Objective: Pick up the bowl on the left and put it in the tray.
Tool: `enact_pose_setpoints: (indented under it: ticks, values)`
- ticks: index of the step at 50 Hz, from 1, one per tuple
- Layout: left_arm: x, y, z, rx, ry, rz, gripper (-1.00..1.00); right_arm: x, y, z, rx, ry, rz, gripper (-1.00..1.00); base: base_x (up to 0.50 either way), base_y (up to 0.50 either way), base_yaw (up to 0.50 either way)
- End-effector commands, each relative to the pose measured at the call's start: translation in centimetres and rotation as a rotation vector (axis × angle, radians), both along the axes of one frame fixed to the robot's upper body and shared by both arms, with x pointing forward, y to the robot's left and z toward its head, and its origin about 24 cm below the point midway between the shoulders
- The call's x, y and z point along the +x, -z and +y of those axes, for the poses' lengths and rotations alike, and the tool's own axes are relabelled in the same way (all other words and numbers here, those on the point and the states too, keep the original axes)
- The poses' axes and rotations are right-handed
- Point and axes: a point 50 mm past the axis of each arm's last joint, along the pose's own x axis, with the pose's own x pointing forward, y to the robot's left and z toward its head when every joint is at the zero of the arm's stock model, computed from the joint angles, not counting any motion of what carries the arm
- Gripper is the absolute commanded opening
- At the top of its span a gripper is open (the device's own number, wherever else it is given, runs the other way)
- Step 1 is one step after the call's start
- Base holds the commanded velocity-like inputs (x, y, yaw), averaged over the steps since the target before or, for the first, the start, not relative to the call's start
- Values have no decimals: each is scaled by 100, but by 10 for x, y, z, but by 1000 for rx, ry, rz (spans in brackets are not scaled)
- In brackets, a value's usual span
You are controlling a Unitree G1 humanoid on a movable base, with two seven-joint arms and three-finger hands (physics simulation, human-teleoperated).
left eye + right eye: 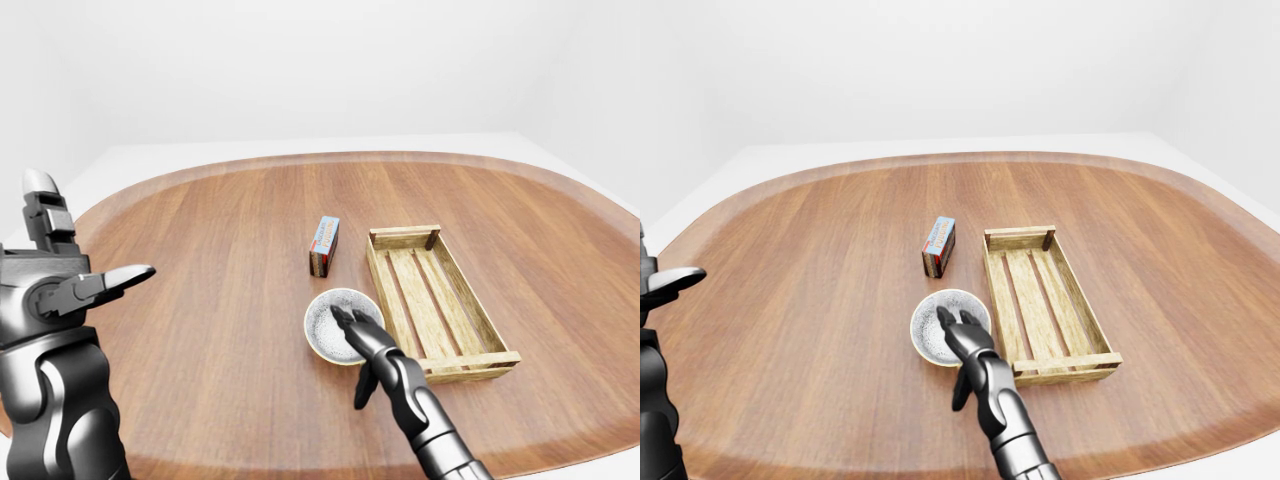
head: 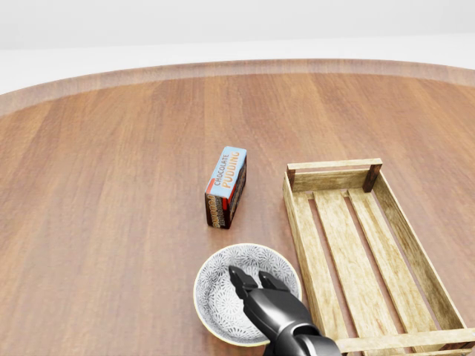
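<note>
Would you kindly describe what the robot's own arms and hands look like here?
Both are glossy dark grey to black, built of rounded, segmented links. The left hand has chunky fingers with pale silvery tips above a thick cylindrical forearm. The right hand is wholly dark on a rounded, jointed forearm. No cables, markings or sleeves show.

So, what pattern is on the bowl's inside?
Fine grey-and-white floral-like print inside the bowl, with a cream rim; clearest in the head view.

Bowl [image 2: 215, 297] — grey-white speckle, perhaps floral; tray [image 2: 338, 179] pale wood; box [image 2: 226, 185] blue-topped.
</note>
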Motion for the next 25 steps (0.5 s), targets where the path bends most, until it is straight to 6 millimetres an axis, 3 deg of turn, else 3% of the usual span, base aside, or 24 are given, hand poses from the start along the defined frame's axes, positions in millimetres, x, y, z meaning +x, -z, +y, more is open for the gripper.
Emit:
enact_pose_setpoints:
  ticks: [1, 25]
  values:
    - [0, 0, 0, 2, 1, -1, 100, -1, 7, 1, 2, 7, 18, 100, 0, 0, 0]
    - [0, 0, 0, -1, 1, -1, 100, 2, 18, 11, -12, -7, 53, 100, 0, 0, 0]
